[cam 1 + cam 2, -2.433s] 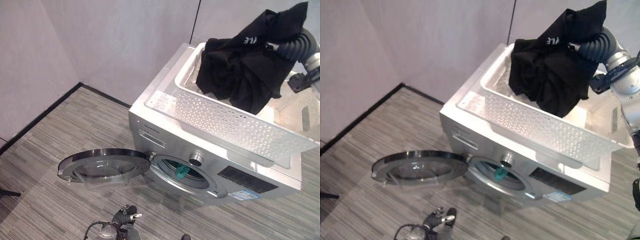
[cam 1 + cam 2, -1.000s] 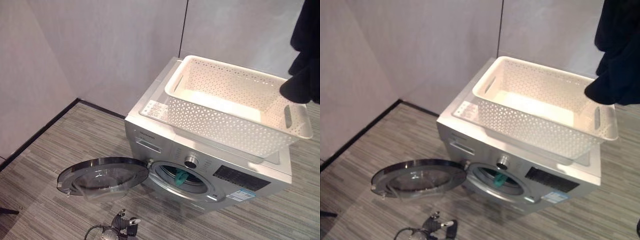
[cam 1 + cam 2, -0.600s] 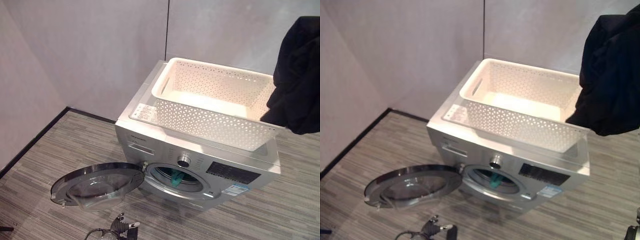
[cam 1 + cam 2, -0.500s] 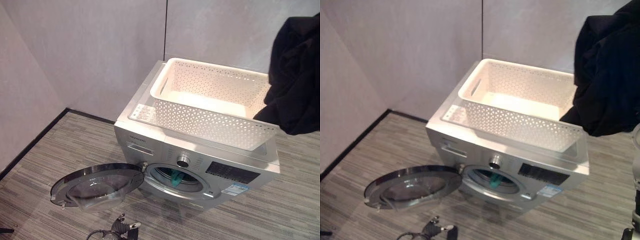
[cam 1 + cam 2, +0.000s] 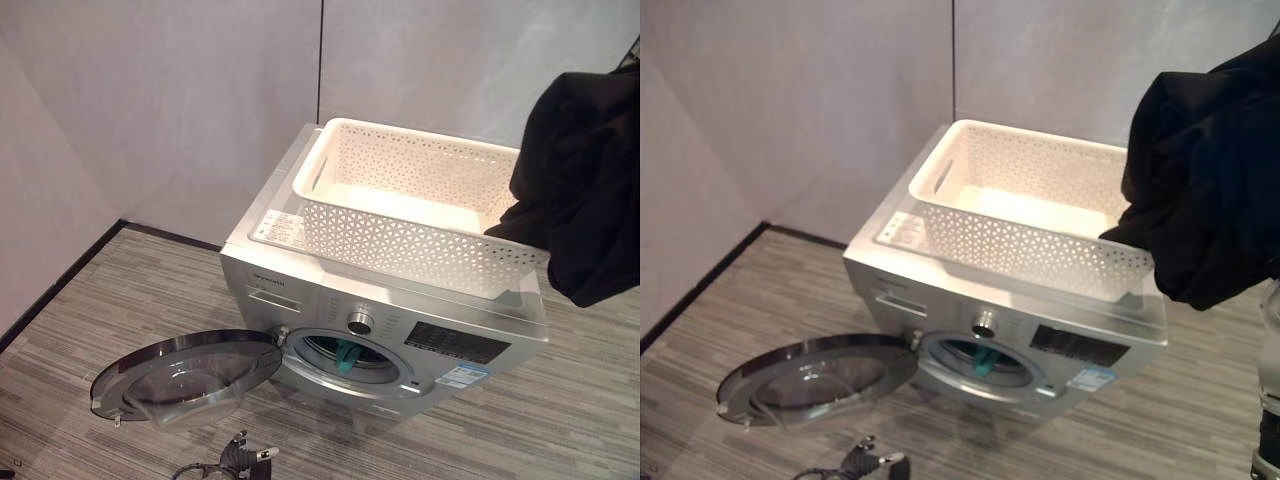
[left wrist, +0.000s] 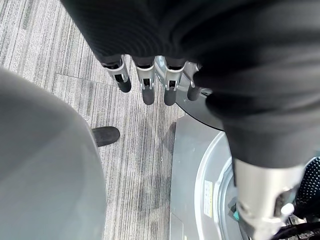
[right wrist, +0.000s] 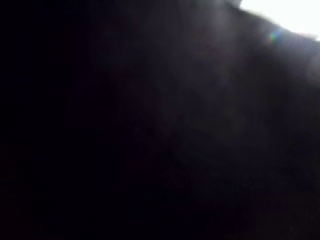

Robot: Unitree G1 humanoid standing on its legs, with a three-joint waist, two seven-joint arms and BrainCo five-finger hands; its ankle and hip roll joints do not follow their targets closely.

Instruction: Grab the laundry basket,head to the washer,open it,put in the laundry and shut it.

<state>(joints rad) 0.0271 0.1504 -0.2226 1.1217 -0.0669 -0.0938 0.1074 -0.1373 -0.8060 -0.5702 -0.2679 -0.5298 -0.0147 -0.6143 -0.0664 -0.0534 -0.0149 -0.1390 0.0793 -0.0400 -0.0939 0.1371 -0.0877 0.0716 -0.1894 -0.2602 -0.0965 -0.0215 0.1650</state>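
Nearest me, my left hand (image 6: pixel 150 82) hangs low over the floor (image 5: pixel 80 330), fingers straight and holding nothing. Just past it the washer (image 5: pixel 300 285) stands with its round door (image 5: pixel 185 373) swung fully open toward the left, standing upright above the floor. Inside the drum (image 5: pixel 345 358) I see a bit of teal cloth (image 5: pixel 347 352) at the opening. On top of the washer sits the white basket (image 5: pixel 400 235), reaching the top's right edge; I see nothing in it. The black laundry (image 5: pixel 1205 170) hangs in the air at the basket's right end, overlapping its rim. It covers my right hand, so I cannot tell how the fingers are set.
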